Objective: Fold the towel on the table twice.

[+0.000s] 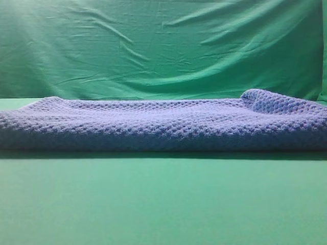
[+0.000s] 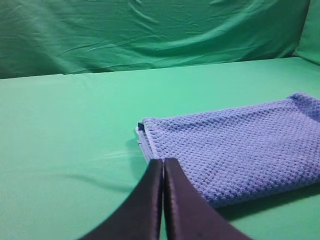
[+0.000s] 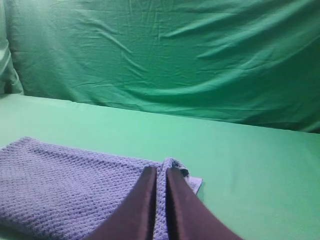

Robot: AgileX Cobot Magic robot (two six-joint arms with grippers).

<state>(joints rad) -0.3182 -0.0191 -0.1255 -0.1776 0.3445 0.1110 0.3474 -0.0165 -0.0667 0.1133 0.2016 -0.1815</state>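
Backdrop: wrinkled green backdrop cloth hangs behind everything, seen in all three views.
Surface: green table, smooth, one piece.
Towel: one blue-grey waffle-weave towel lying on the table, already doubled over; layered edges show at its corners.
Exterior high view: low angle, towel runs nearly edge to edge across the frame, raised bump at its far right end; no gripper or arm visible here.
Left wrist view: shows the towel's left end, stacked layers at the corner, bare table to the left of it; left gripper at bottom of frame.
Right wrist view: shows the towel's right end, a small rumpled corner sticking up just past the fingertips; right gripper at bottom of frame.
Left gripper state: fingers pressed together, nothing between them, tips at the towel's near corner; contact with the cloth not clear.
Right gripper state: narrow slit between the fingers, towel seen through the slit; cannot tell whether cloth is pinched.
Count: towel 1, table 1, backdrop 1, grippers 2 (wrist views only).
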